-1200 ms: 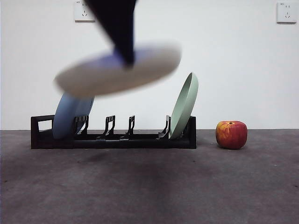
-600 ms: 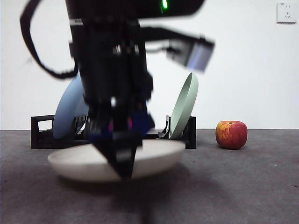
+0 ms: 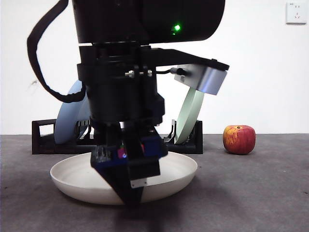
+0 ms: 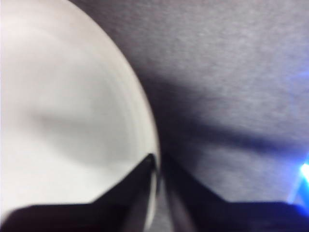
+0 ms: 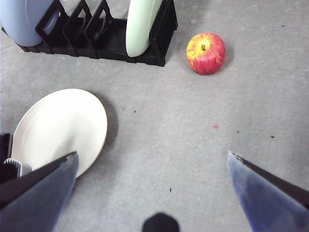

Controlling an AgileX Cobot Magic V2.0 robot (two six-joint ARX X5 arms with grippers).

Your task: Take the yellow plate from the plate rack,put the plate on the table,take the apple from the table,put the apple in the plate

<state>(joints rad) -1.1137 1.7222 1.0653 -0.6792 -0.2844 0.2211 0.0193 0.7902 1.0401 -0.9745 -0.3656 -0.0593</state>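
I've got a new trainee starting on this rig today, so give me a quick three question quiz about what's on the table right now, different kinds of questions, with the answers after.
1. True or false: the yellow plate is slotted upright in the plate rack.
2. Which gripper is clamped on the yellow plate's rim? A) the left gripper B) the right gripper C) neither
3. Fill in: besides the yellow plate, the plates standing in the rack are the blue plate and the ____ plate.

Key
1. False: it sits flat on the table, in front of the rack.
2. A: its jaws pinch the rim; the right gripper hangs open above the table, apart from the apple.
3. Pale green.
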